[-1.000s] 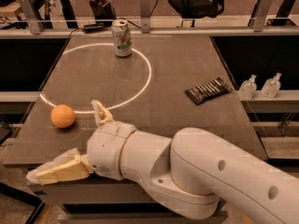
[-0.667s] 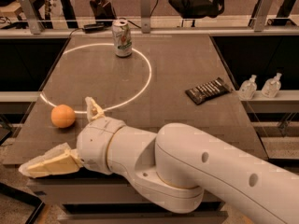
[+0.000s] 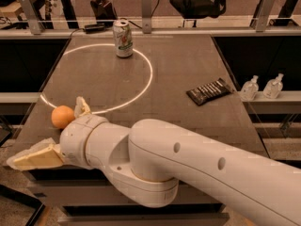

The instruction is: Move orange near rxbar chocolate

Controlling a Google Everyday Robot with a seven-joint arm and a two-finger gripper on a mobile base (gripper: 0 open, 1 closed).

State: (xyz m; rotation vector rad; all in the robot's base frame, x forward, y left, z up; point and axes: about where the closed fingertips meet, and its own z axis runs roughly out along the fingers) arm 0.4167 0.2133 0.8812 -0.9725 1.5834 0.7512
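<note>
Finding: the gripper [image 3: 45,131] is hanging at the near-left corner of the table [image 3: 178,65], low over the edge. Its two pale fingers [image 3: 35,157] are standing wide apart and are gripping nothing.

The orange [image 3: 62,117] is sitting on the near-left part of the table, just outside the white ring [image 3: 141,86]. It is lying just to the far side of the gripper's centre, close against the farther finger. It is not yet sitting squarely between the two.

The rxbar chocolate [image 3: 209,91] is lying flat well to the right, slightly farther back. Its long axis is running from near-left to far-right. A soda can [image 3: 123,38] is standing upright at the far side, well apart from both.

Judgement: the grasp is not yet made. The coming move is depending on a short shift away from the near edge, so that the fruit is centring between the fingers. A long carry rightward would follow.
</note>
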